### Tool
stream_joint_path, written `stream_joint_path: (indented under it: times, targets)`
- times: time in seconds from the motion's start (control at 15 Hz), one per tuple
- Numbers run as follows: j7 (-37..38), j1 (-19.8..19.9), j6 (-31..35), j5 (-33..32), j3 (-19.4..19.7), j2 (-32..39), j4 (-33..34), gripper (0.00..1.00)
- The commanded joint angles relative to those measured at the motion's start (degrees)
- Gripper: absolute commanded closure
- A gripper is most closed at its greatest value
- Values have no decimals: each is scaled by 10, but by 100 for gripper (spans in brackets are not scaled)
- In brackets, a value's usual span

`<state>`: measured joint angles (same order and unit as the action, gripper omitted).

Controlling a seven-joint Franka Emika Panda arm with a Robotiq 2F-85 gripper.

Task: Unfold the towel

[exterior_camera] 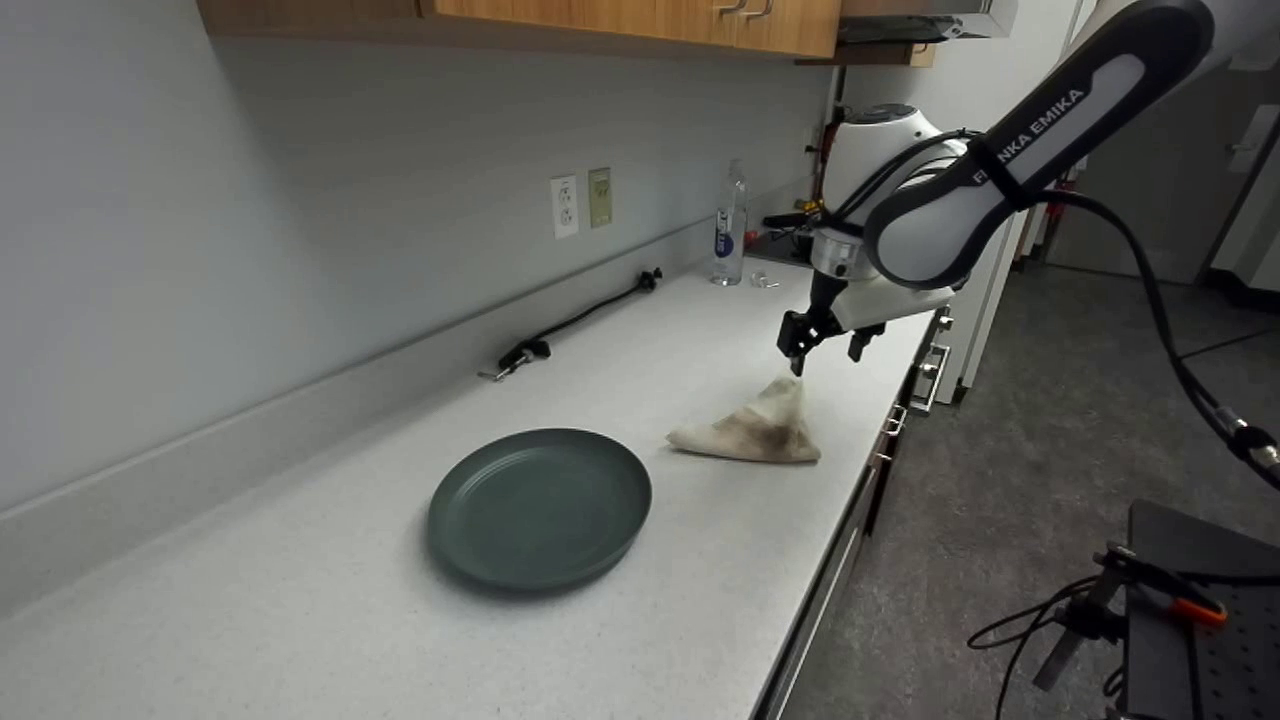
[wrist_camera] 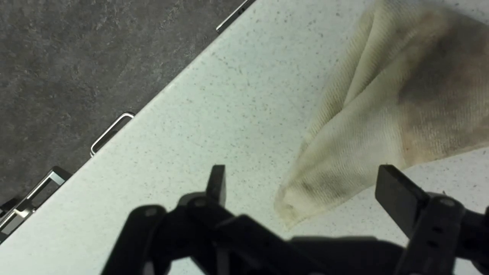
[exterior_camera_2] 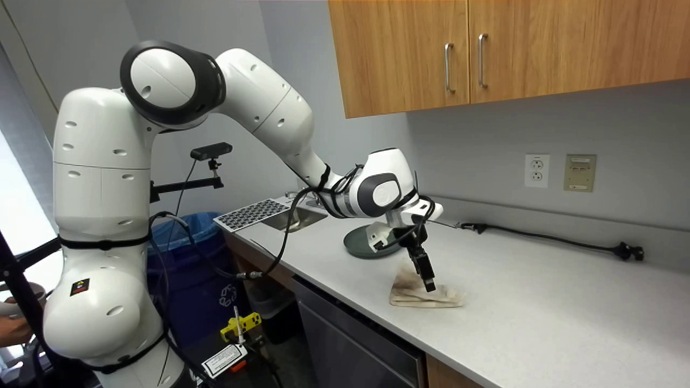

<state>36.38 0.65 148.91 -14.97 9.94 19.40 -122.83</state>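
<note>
A white countertop (exterior_camera: 300, 620) spans the scene beneath one robot arm (exterior_camera_2: 272, 102), where the unfolding looks hardly begun, if at all: folds show, and the opening out appears left to do. One green plate (exterior_camera: 540, 515) sits flat; near but apart from it on the countertop lies one stained towel (exterior_camera: 752, 435), a rough triangle in an exterior view. One clear bottle (exterior_camera: 730, 240) stands well apart from both. One gripper (wrist_camera: 305, 189) hangs over the towel, its two fingers (wrist_camera: 399, 198) spread wide, gripping nothing, one corner of the towel showing between them in the wrist view.
</note>
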Motion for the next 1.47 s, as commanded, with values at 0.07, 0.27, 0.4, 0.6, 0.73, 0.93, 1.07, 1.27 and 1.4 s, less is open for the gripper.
stream_joint_path:
  times: [0.07,0.27,0.4,0.6,0.73,0.93,1.07,1.27,1.4]
  targets:
    - [8,-9,-13,35,8,10,35,0]
    - [10,-5,-38,76,1,14,63,0]
    - [17,-2,-59,108,-2,31,87,0]
    - [64,-6,-77,131,6,62,118,0]
    - [105,-9,-80,137,10,84,139,0]
    - [152,-10,-84,144,13,107,162,1]
    - [175,-10,-80,142,15,119,174,0]
    - [202,-7,-85,141,18,135,188,0]
    - [217,-7,-83,139,22,145,191,0]
